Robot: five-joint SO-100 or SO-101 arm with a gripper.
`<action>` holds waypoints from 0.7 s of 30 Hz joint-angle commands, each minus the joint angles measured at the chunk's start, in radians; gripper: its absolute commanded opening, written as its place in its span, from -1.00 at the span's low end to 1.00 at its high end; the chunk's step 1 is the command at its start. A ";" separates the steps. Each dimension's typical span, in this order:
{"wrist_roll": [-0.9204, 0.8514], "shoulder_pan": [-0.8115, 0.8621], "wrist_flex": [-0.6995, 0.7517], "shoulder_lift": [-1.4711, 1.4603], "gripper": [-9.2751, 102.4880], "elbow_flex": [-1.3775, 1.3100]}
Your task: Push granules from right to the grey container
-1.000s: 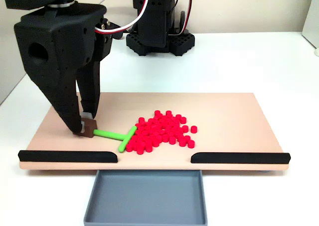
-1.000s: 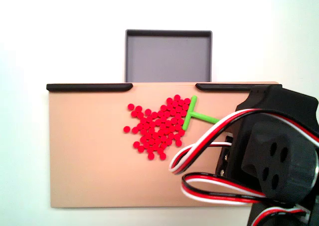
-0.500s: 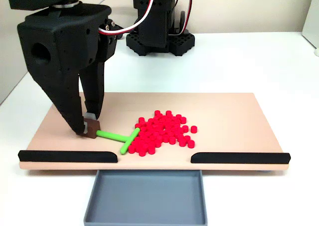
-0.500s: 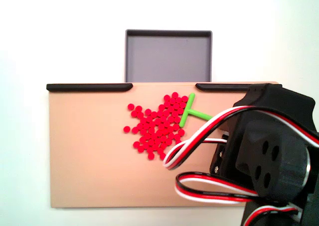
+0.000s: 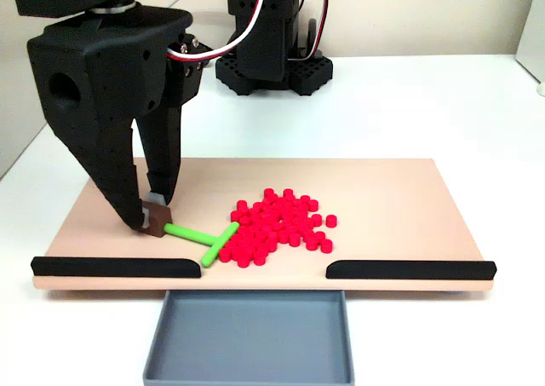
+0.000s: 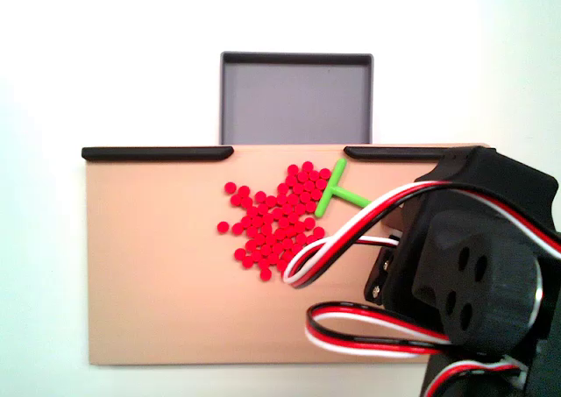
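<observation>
The red granules (image 5: 277, 227) lie in a loose pile on the middle of the beige board (image 5: 392, 198); they show in both fixed views, the granules (image 6: 272, 222) spread wider from above. My gripper (image 5: 152, 218) stands at the board's left, shut on the stem end of a green T-shaped pusher (image 5: 204, 235). The pusher's crossbar touches the pile's left edge. The grey container (image 5: 249, 335) sits empty below the board's front gap. From above, the grey container (image 6: 296, 95) is at the top and the pusher (image 6: 333, 189) sits right of the pile, its stem partly hidden under the arm.
Two black strips (image 5: 115, 267) (image 5: 410, 269) edge the board's front, with a gap between them over the container. The arm's base (image 5: 268, 58) stands behind the board. From above, the arm's body and its wires (image 6: 473, 274) cover the board's lower right.
My gripper has shifted the pusher slightly toward the pile and the board's front edge. The granules next to the crossbar have bunched a little closer.
</observation>
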 commanded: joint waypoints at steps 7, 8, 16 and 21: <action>0.014 -0.020 0.005 0.029 -0.84 -0.015; 0.015 -0.020 0.005 0.029 -0.84 -0.015; 0.055 -0.028 -0.002 0.028 -0.84 -0.015; 0.074 -0.031 -0.002 0.028 -0.84 -0.015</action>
